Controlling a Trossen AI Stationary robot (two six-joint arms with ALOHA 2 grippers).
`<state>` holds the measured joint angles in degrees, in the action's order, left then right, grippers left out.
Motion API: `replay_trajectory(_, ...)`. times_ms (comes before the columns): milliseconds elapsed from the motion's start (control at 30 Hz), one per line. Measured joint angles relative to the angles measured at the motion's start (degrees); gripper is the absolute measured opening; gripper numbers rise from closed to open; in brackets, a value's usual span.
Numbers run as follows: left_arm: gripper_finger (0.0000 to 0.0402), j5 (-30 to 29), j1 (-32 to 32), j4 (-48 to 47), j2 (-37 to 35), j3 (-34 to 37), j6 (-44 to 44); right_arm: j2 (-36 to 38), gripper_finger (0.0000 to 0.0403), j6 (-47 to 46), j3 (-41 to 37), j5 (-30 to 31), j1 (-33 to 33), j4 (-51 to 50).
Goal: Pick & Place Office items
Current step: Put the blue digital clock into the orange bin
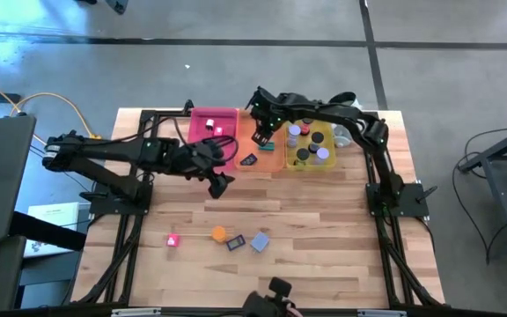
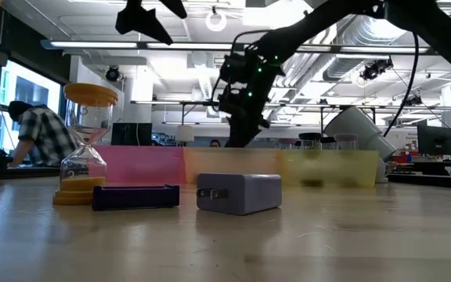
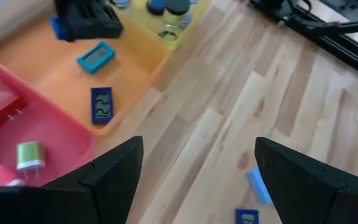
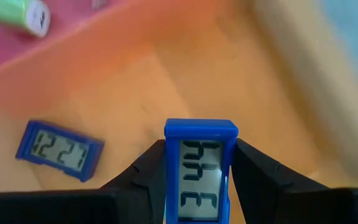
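The left gripper (image 1: 221, 183) was held with its fingers spread apart and empty, beside the pink plastic tray (image 1: 202, 117). The right gripper (image 4: 197, 171) was clamped on a small blue flat rectangular digital clock (image 4: 201, 171), hung above the orange plastic tray (image 4: 185, 81). A low release would best be made; the clock's long axis ran along the fingers, display facing the wrist

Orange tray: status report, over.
Right gripper shut on blue clock above orange tray. Left gripper open, empty, over table. Nothing in the way.
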<state>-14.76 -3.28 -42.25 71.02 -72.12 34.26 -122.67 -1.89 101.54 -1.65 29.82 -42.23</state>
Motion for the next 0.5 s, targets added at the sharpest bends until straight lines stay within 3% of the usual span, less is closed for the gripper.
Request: replay_trajectory(500,0.0301,0.4,2.4,0.0,0.0,0.0,-1.5,-1.5,0.0135,0.4,0.0,1.9,1.5,0.1)
